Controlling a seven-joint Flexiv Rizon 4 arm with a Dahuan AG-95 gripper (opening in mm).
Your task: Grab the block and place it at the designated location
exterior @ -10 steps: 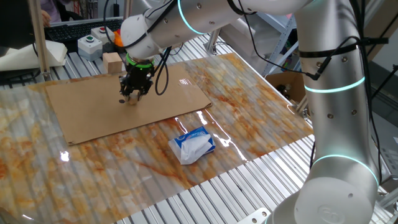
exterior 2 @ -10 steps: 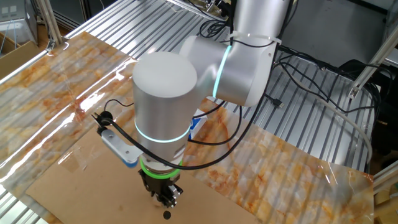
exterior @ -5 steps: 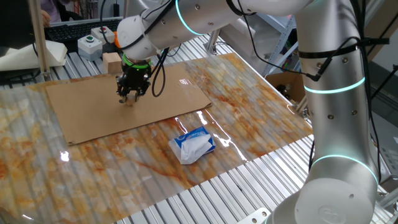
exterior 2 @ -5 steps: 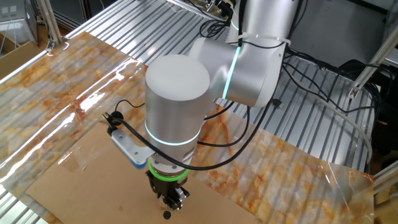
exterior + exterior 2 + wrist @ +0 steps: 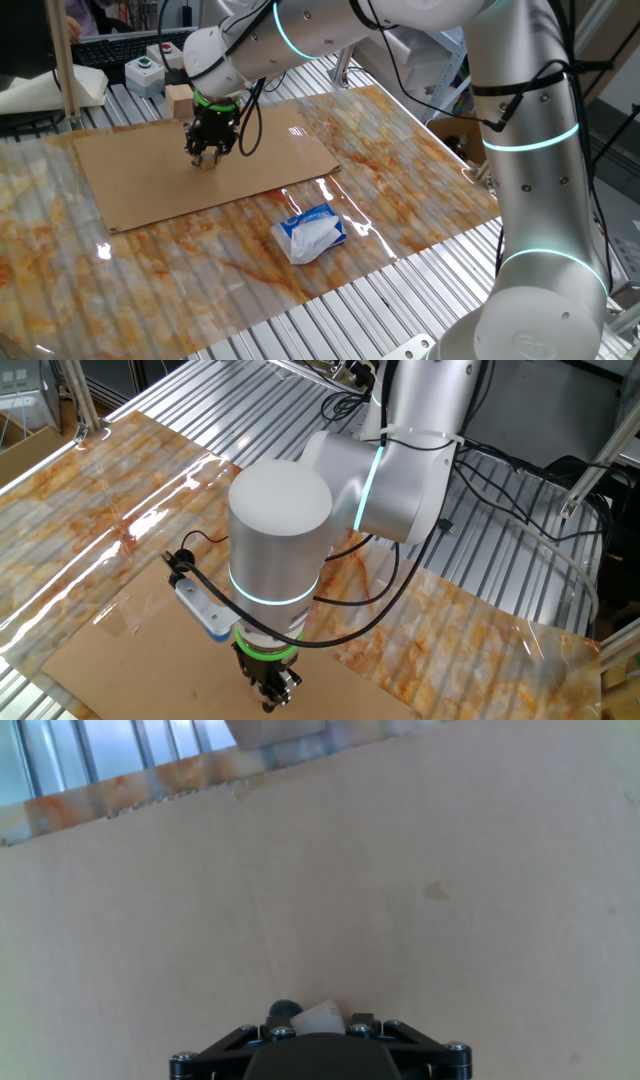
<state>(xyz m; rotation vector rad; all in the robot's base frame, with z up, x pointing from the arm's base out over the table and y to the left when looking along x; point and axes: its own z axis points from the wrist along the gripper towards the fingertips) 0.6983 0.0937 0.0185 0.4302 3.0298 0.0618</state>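
Down on the cardboard sheet [image 5: 210,170], the gripper [image 5: 207,155] sits low with its fingers pinched on the block [image 5: 318,1016], a little pale cube you can just see poking out at the fingertips in the hand view. Right beside the cube, on the left side of the hand view, the edge of the black dot [image 5: 284,1010] peeks out, pretty much touching it as far as I can tell. Beyond the hand, past the sheet's far edge, there's a bigger wooden block [image 5: 180,100], and well off to the other side a crumpled blue-and-white packet [image 5: 312,232] lies on the marbled table [image 5: 420,200].
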